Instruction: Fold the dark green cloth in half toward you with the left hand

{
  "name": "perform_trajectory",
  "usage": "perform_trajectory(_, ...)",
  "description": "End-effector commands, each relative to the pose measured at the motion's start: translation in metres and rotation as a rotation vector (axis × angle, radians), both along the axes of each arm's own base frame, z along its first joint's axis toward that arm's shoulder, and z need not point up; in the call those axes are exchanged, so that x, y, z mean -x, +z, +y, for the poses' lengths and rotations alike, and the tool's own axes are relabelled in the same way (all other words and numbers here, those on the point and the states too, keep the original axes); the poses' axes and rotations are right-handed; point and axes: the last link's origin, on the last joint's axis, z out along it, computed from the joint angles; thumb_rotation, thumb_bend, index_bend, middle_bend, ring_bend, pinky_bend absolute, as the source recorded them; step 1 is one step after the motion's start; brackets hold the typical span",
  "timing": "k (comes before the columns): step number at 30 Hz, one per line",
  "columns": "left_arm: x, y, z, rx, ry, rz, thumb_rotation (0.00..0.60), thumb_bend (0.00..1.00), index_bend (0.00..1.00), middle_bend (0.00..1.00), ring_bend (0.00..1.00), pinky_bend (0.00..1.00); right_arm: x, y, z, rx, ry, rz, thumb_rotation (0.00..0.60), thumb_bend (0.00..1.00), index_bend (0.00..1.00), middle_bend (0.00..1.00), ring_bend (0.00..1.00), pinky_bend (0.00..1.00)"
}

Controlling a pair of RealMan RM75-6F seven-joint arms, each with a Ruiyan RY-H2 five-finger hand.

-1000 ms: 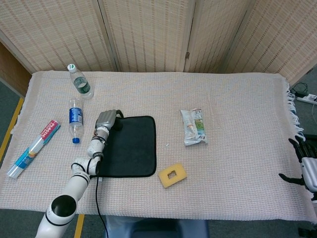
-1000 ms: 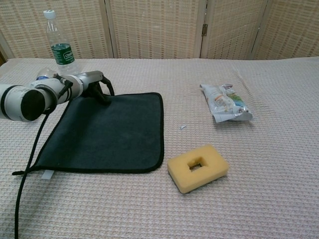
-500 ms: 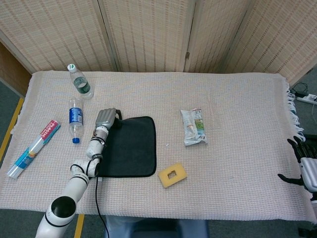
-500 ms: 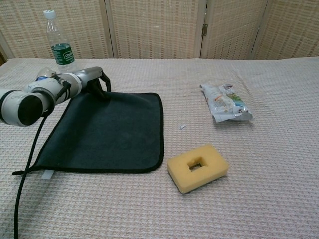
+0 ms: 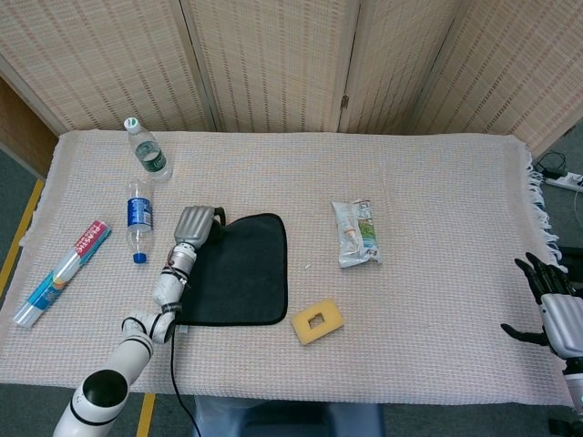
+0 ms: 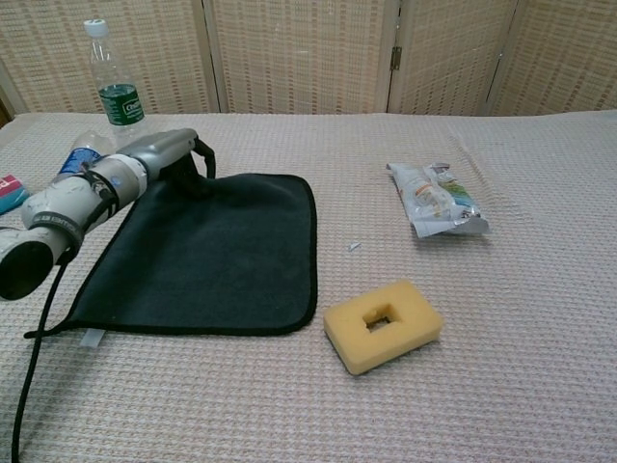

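Left hand (image 5: 194, 224) at far-left corner of dark green cloth (image 5: 241, 270), fingers curled onto corner; firm grip cannot be confirmed. Cloth mostly flat, unfolded, that corner starting to lift, left-centre on table (image 5: 437, 182). Right hand (image 5: 551, 305) at table's right edge, fingers spread, holding nothing.

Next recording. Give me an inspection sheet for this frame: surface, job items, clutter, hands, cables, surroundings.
Surface: table under a pale woven cover, fringed on the right edge.
Job's things: dark green cloth lies mostly flat, unfolded, its far left corner starting to lift.
Clutter: yellow sponge near the cloth's front right corner; snack packet to the right; standing water bottle, lying bottle and tube to the left.
Hands: left hand at the cloth's far left corner, grip not clear; right hand off the table's right edge, fingers apart, holding nothing.
Cables: black cable hangs from the left arm; cables on the floor far right.
Surroundings: woven folding screens behind.
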Motion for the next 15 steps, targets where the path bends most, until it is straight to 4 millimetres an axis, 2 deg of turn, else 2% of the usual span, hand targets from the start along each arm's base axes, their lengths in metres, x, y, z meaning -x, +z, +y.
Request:
perform_trajectory(1,0.006,-0.008,-0.022,0.007,-0.073,0.008,0.6,0.43,0.6,1.0,1.0,1.0,-0.003,-0.001,0.002,-0.002,0.013,-0.001,0.6,0.12,0.0,0.0,0.0,0.0)
perform_trajectory(10,-0.001,-0.018,-0.062,-0.008,-0.192,0.003,0.6,0.43,0.6,1.0,1.0,1.0,-0.01,-0.002,0.01,-0.008,0.05,-0.005,0.6,0.12,0.0,0.0,0.0,0.0)
perform_trajectory(15,-0.007,-0.015,-0.08,-0.047,-0.249,0.021,0.6,0.43,0.6,1.0,1.0,1.0,-0.013,-0.001,0.014,-0.017,0.07,-0.011,0.6,0.12,0.0,0.0,0.0,0.0)
